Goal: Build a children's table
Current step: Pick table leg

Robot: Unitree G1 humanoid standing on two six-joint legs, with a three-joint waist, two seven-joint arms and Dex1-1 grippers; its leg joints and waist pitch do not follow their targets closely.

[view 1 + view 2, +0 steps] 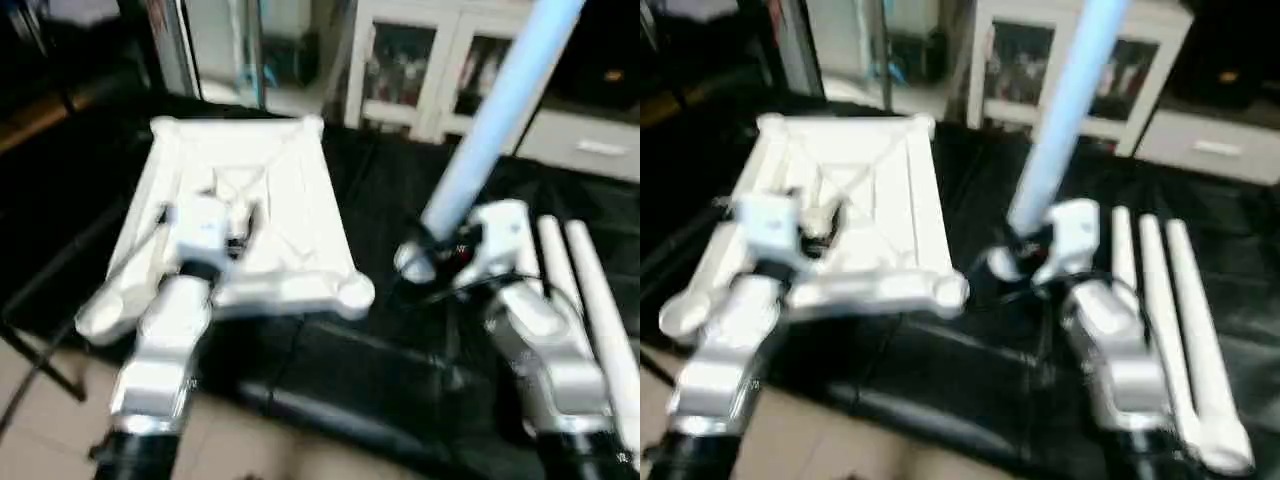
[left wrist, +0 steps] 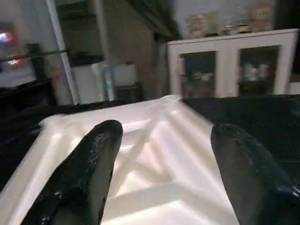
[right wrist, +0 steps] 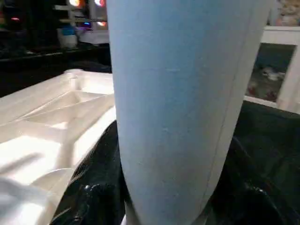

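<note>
Here we note the ribbed, X-braced plastic tabletop (image 1: pixel 250 215); our left gripper (image 2: pixel 164 173) gapes wide above it, our right gripper (image 1: pixel 440 250) clamps a smooth tubular leg (image 1: pixel 500 110).

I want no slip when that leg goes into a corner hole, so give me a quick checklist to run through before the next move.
1. Leg gripped by the right gripper: ok, the fingers close around its lower end.
2. Leg upright over a corner hole: not ok, it leans and sits beside the tabletop.
3. Tabletop underside up: ok, ribs and corner hole face up.
4. Left gripper steadying the tabletop: not ok, its fingers are spread open above it.
5. Spare legs out of the way: ok, three lie beside the right arm.
6. Hole free of debris: cannot tell.
</note>
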